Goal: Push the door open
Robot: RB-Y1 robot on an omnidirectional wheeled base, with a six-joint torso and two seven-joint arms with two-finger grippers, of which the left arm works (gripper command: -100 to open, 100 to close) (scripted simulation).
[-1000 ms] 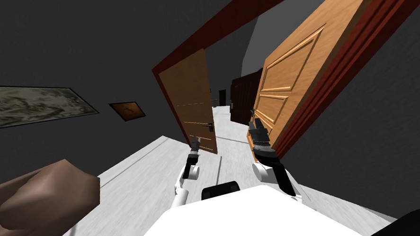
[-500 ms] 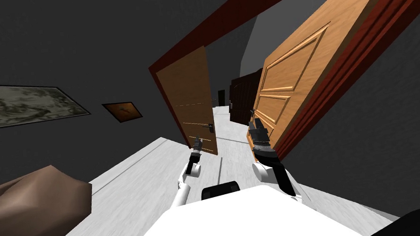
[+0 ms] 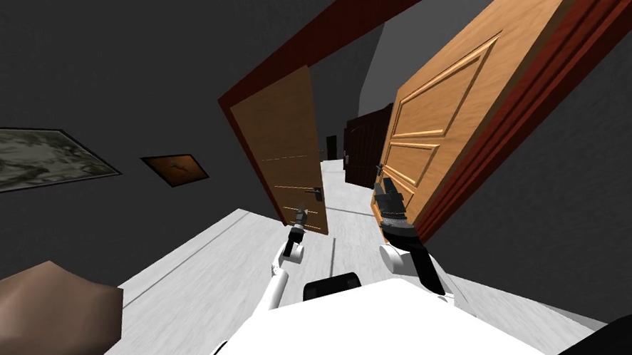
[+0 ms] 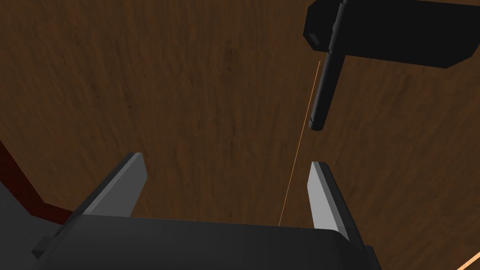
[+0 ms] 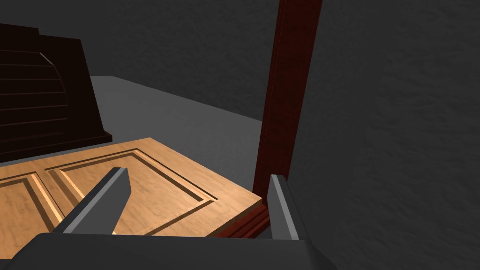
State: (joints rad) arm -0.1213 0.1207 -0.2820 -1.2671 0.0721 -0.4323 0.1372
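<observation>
Left wrist view: left gripper [image 4: 227, 159] spread, facing the door [image 4: 187, 93] near its handle [image 4: 326, 89]. Right gripper [image 5: 199, 173] spread too, beside the panelled door [image 5: 140, 187].

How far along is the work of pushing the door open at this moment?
Done: the door with the handle stands ajar, with a gap beside the panelled door. In hand: the left pincer, open, points at its brown face beside the black handle; whether it touches I cannot tell. Left: push that door wider. The right pincer, open, is by the panelled door's edge.
</observation>
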